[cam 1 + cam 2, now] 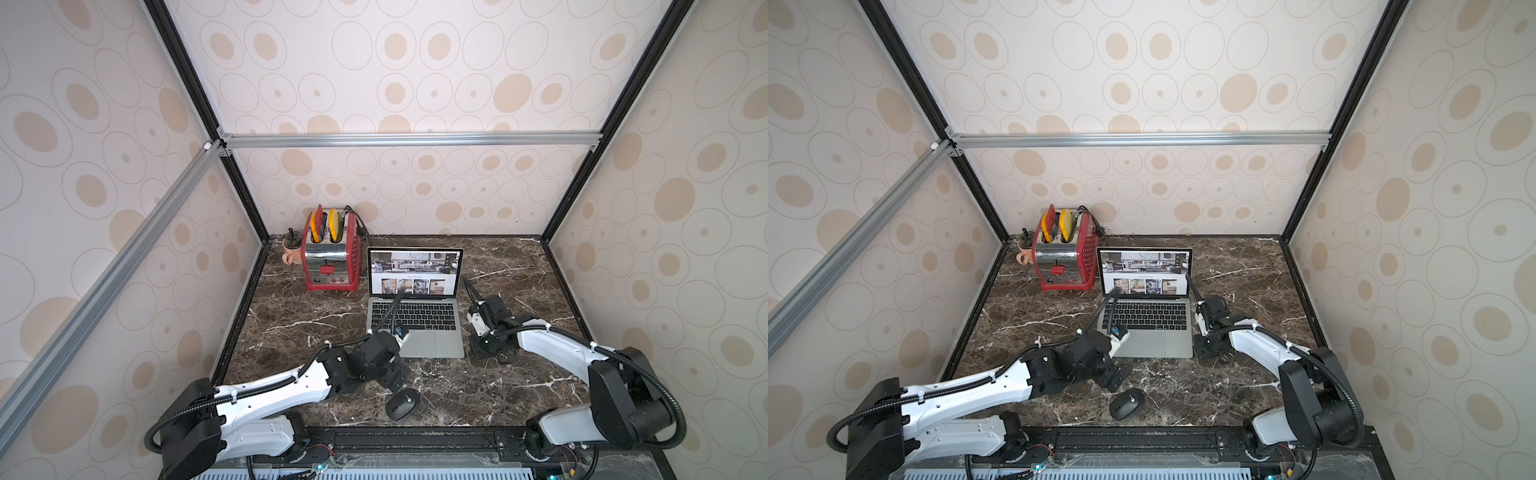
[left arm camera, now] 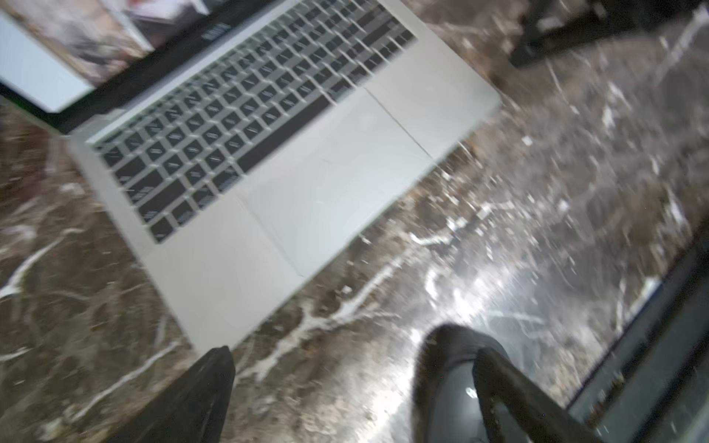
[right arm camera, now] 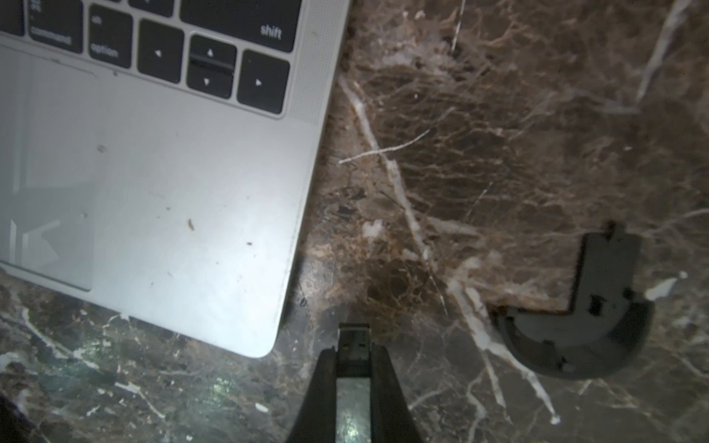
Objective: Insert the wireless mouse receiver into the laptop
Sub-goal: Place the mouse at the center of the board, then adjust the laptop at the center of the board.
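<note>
The laptop [image 1: 432, 345] [image 1: 1177, 345] stands open mid-table, its screen lit. My right gripper [image 3: 355, 351] is shut on the wireless mouse receiver [image 3: 355, 339], a small black USB plug whose metal end sticks out past the fingertips. It hangs low over the marble just off the laptop's [image 3: 172, 191] front right corner, apart from it. My left gripper [image 2: 353, 356] is open and holds nothing. It hovers off the laptop's [image 2: 268, 230] front left corner, above the dark mouse [image 2: 449, 368] [image 1: 401, 403] [image 1: 1126, 404]. The left wrist view is blurred.
A black curved mouse cover [image 3: 583, 326] lies on the marble right of the receiver. A red toaster [image 1: 330, 257] and a small cup [image 1: 291, 251] stand at the back left. Patterned walls and black frame posts close in the table.
</note>
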{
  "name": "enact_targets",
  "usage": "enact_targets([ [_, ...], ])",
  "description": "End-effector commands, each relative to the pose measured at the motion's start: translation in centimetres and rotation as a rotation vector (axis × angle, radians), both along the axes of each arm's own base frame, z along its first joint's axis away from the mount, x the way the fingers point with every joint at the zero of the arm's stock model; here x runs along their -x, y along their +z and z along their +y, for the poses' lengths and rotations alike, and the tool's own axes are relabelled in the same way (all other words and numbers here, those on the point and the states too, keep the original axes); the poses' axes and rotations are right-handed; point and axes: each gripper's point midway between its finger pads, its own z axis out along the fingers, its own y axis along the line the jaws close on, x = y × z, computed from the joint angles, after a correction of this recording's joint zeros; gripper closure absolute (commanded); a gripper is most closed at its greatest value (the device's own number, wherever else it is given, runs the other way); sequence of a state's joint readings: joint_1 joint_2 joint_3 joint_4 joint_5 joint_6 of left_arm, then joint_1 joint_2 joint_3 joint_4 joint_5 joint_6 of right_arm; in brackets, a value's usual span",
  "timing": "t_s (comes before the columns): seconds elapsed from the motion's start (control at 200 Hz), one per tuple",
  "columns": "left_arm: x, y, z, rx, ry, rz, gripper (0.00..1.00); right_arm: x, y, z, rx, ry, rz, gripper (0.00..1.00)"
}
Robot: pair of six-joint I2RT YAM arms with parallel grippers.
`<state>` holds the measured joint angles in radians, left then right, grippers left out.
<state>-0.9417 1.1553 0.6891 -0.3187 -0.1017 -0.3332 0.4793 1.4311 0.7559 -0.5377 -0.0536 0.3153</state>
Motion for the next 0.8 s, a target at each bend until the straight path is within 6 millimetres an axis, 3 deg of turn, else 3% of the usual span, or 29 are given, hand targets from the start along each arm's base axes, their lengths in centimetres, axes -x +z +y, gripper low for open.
enact_targets([
  [0.0,-2.4,-0.1,1.9,0.03,0.129,0.042,0.01,-0.6,0.3,0.0,0.024,0.015,-0.014,1.0],
  [0.21,-5.3,-0.8,4.6,0.067,0.284,0.107,0.01,-0.2,-0.6,0.1,0.047,-0.007,0.028,1.0],
  [0.401,-6.5,-1.2,6.5,0.055,0.363,0.188,0.01,0.8,-1.3,1.1,0.103,0.049,0.048,1.0],
  [0.661,-7.5,-0.7,9.2,0.086,0.458,0.2,0.01,1.7,-1.4,4.0,0.083,0.12,0.043,1.0],
  [0.796,-7.8,0.0,9.7,0.078,0.464,0.188,0.01,2.2,-1.7,6.2,0.045,0.158,0.042,1.0],
])
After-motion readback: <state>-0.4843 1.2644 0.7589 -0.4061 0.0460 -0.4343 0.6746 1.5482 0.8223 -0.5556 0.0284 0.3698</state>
